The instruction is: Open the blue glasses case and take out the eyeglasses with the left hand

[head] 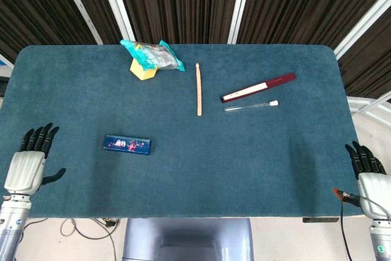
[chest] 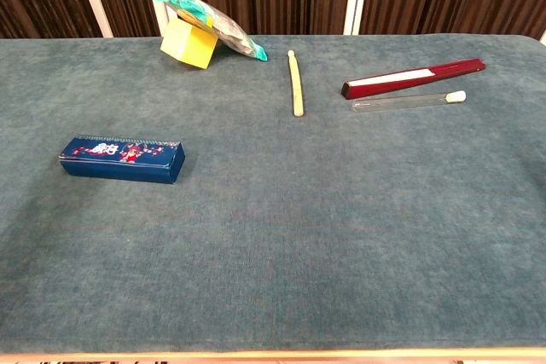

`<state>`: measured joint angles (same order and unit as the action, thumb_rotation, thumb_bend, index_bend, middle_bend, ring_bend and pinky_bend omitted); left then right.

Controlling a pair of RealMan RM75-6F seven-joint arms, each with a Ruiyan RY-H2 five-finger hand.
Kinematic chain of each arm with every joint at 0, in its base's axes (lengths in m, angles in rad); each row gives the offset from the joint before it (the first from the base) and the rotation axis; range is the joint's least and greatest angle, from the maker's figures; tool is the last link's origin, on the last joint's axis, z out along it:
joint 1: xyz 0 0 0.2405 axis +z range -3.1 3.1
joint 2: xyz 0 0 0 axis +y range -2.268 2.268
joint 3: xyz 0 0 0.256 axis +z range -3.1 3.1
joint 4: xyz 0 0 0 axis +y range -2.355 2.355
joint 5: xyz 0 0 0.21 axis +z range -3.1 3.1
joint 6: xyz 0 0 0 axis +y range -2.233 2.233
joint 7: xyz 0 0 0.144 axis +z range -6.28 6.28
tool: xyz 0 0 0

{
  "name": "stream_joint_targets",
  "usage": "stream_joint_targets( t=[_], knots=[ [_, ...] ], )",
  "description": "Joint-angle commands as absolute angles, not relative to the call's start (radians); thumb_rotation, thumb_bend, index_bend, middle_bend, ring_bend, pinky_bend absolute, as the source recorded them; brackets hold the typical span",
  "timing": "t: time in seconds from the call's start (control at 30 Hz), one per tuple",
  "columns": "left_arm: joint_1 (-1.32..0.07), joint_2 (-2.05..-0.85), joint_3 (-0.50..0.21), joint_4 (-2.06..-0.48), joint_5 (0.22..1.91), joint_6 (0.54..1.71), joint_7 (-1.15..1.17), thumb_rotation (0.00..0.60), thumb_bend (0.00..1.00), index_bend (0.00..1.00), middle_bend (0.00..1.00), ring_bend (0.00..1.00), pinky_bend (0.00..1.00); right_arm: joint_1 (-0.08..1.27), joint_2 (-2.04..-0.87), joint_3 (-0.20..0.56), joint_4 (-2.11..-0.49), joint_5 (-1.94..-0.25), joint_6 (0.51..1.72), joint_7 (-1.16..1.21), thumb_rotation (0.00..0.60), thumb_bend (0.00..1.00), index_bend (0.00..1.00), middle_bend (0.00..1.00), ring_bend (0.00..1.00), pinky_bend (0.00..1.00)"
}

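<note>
Head view. The blue case [head: 126, 144] lies flat and closed on the table [head: 256, 169], at about 8 o'clock from the table's centre, long side running left to right. The left hand [head: 30, 160] hovers over the table's near-left corner, roughly 8 o'clock from the case and apart from it — fingers spread, thumb out, holding nothing. The right hand [head: 368, 175] hovers at the near-right edge, about 4 o'clock from centre, fingers extended and empty, well apart from the case. Also on the table: a snack bag [head: 153, 55] over a yellow block [head: 142, 69] at 11 o'clock, a wooden stick [head: 198, 88] at 12, a dark red case [head: 259, 87] and a clear tube [head: 250, 106] near 2 o'clock.

Chest view. Neither hand shows. The blue case [chest: 122, 158] sits at 9 o'clock, a long, low box with printed lid; no seam or hinge side is readable from here.

Judgement: the case looks rigid and light, likely to slide on the cloth when pushed — so it wants steadying while the lid is lifted along a long edge. The glasses inside are not visible; presumably fragile, best taken by the frame.
</note>
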<state>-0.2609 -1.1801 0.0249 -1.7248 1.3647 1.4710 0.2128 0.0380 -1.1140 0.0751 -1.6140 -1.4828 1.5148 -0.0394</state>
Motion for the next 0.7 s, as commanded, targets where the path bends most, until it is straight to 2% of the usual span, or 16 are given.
stream_joint_targets(
  t=[0.03, 0.4, 0.63, 0.7],
  knots=[
    [-0.260, -1.180, 0.019, -1.726, 1.364, 1.466, 0.215, 0.600, 0.14, 0.00, 0.00, 0.00, 0.00, 0.038, -1.114, 0.075, -1.615, -1.483, 1.514, -0.040, 0.600, 0.18, 0.00, 0.00, 0.00, 0.18],
    [-0.275, -1.183, 0.001, -1.742, 1.346, 1.417, 0.246, 0.600, 0.14, 0.00, 0.00, 0.00, 0.00, 0.037, -1.112, 0.074, -1.619, -1.481, 1.513, -0.035, 0.600, 0.18, 0.00, 0.00, 0.00, 0.18],
    [-0.340, -1.199, -0.030, -1.747, 1.281, 1.300, 0.325, 0.600, 0.15, 0.00, 0.04, 0.00, 0.00, 0.039, -1.111, 0.076, -1.621, -1.471, 1.505, -0.033, 0.600, 0.18, 0.00, 0.00, 0.00, 0.18],
    [-0.363, -1.210, -0.041, -1.742, 1.253, 1.259, 0.347, 0.600, 0.20, 0.00, 0.06, 0.00, 0.00, 0.039, -1.112, 0.077, -1.621, -1.468, 1.502, -0.033, 0.600, 0.18, 0.00, 0.00, 0.00, 0.18]
  ],
)
